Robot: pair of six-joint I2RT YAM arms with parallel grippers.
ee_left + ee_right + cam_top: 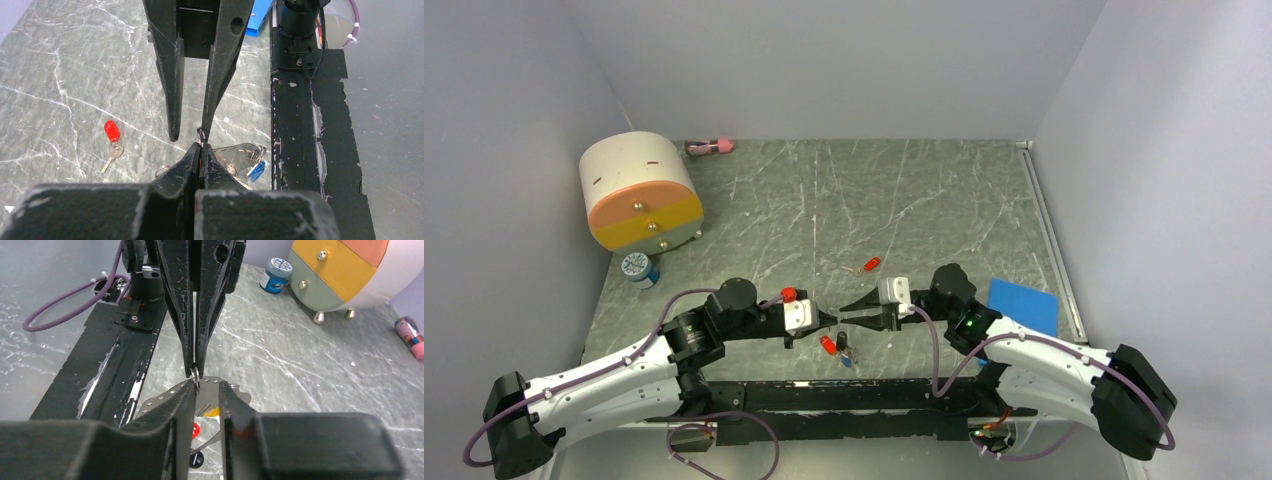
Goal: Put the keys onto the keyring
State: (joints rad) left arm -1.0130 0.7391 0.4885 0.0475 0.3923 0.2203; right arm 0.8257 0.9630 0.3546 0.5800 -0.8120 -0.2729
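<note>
Nearest, the left gripper (200, 151) is closed and pinches the thin ring of the keyring (201, 134). Its pale plate (165, 401) is just below, at 6 o'clock in the top view. The right gripper (188, 135) faces it with jaws apart, one finger touching the ring. I think it should close only on the wire and spread it gently. Farther, at 1 o'clock, a red-headed key (872, 264) lies well apart.

left gripper (829, 318) + right gripper (846, 316): tips meet mid-table | red-headed key (872, 264): alone, just beyond them | keyring (842, 352) beside second red key (828, 345): just nearside of the tips (tiny, blurred) | drum (639, 192), blue-lidded jar (638, 268): far left | blue pad (1022, 305): right
</note>
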